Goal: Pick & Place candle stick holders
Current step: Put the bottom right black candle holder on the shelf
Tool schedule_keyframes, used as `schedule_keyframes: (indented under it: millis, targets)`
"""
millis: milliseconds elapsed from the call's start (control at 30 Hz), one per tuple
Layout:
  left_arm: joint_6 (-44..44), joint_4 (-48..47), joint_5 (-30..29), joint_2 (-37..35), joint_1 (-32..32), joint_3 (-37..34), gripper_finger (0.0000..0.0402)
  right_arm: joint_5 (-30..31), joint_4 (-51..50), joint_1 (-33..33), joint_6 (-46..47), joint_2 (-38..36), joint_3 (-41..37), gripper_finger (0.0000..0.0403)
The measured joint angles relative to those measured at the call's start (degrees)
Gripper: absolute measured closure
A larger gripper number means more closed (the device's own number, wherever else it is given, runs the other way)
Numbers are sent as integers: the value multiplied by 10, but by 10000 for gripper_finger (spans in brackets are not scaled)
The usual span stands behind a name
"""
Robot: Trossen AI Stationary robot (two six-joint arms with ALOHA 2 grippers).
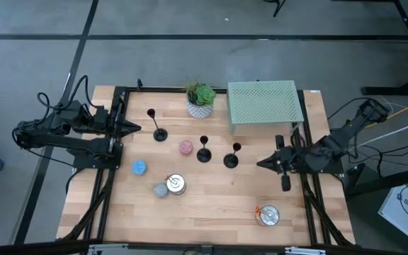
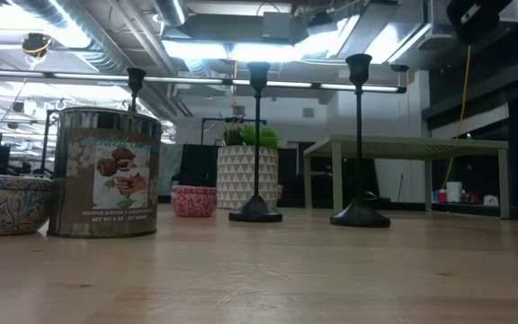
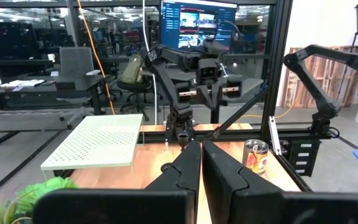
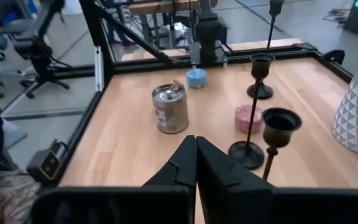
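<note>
Between the arms: three holders stand on the tabletop, none picked up yet.
Left end effector [image 1: 134, 128]: parked at its edge, fingers pressed together, holding nothing.
Right end effector [image 1: 262, 163]: moving in from the opposite edge, also pressed together and empty.
Far holder [image 1: 160, 134]: just off the left tip, toward the middle. Left arm is clearly nearer.
Middle holder [image 1: 203, 155]: roughly halfway, a bit closer to the right tip.
Near holder [image 1: 231, 160]: straight ahead of the right tip, closest of the three, so I'd guess right goes first.
Long axis: all stems upright, so a side-on pinch looks like the way in.
Containers: two tins [image 1: 176, 184] [image 1: 268, 215], contents can't be made out; pot [image 1: 200, 109] holds a green plant.
Rack [image 1: 263, 103]: beside the right arm, nothing on top.
</note>
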Motion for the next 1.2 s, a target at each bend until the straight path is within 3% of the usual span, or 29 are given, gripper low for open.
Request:
schedule_keyframes:
  millis: [533, 700, 900, 1200]
  targets:
    - [0, 0, 0, 0, 0, 0, 389, -4, 32, -77, -18, 117, 0, 396]
    - [0, 0, 0, 0, 0, 0, 391, -34, 36, -100, -6, 132, 0, 389]
    - [0, 0, 0, 0, 0, 0, 393, -64, 34, -127, -6, 148, 0, 347]
    - [0, 0, 0, 0, 0, 0, 390, -102, 1, -142, 23, 140, 0, 240]
